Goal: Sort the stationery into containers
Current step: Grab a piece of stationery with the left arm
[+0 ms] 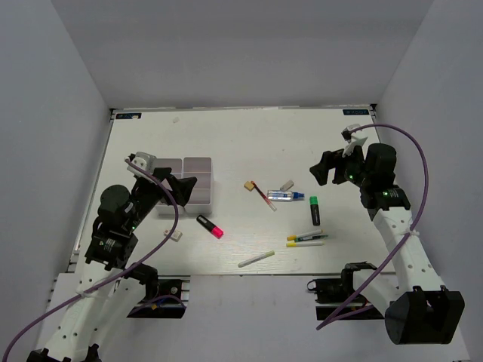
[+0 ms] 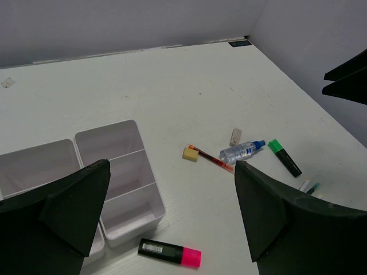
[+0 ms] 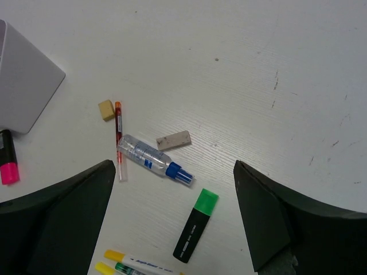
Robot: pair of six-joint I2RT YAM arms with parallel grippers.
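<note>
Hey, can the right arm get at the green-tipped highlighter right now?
Probably yes. The green-tipped highlighter lies flat by itself, clear of the blue-capped tube and the yellow-capped markers, and the right fingers stand open close by with nothing between.

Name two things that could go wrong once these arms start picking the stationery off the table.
1. The red pen lies right against the clear tube, with a tan eraser close by. If the right fingers close on one, they may drag or roll the others.
2. The two yellow-capped markers lie side by side, so one grasp could catch both or flick one away.
</note>
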